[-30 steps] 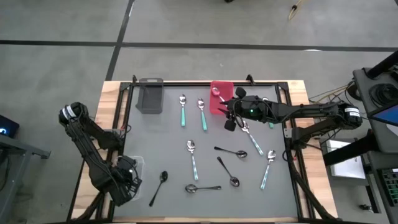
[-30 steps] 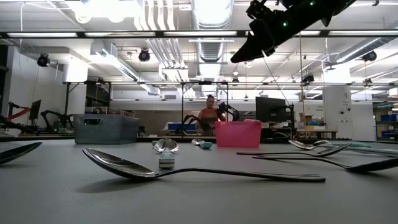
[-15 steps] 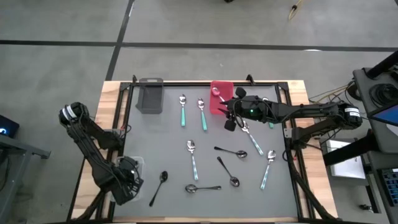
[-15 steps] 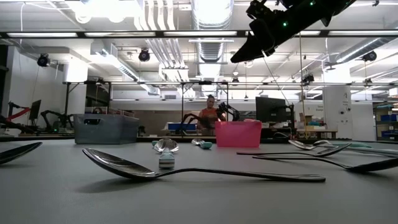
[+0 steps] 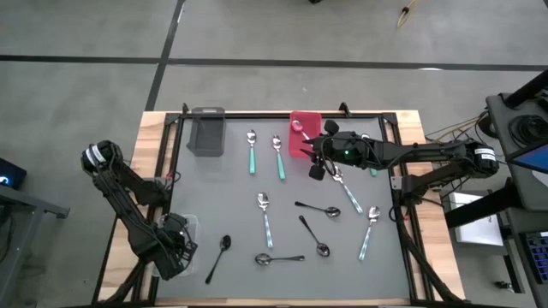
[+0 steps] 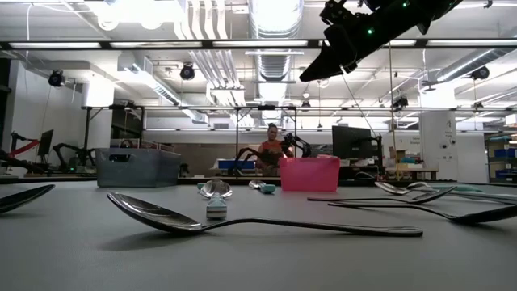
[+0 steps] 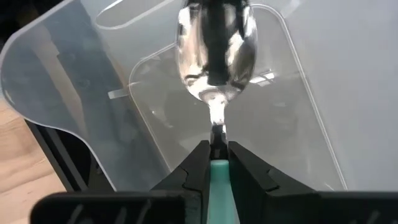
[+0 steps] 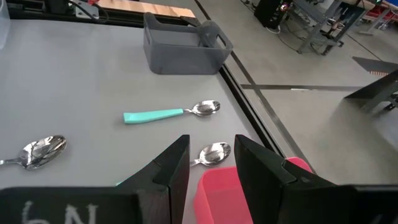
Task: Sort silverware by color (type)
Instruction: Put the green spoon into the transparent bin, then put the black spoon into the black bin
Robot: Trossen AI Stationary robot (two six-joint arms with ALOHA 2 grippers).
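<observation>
The left hand is clamped on a teal-handled spoon right over the clear bin at the desk's near left corner. Next it should let go so the spoon drops in. The right hand, fingers apart and empty, hangs by the red bin. Other spoons lie well apart, none in the way.

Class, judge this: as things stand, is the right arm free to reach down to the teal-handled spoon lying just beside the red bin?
Probably yes. The right gripper hovers open and empty by the red bin, and nothing covers the teal-handled spoon.
</observation>
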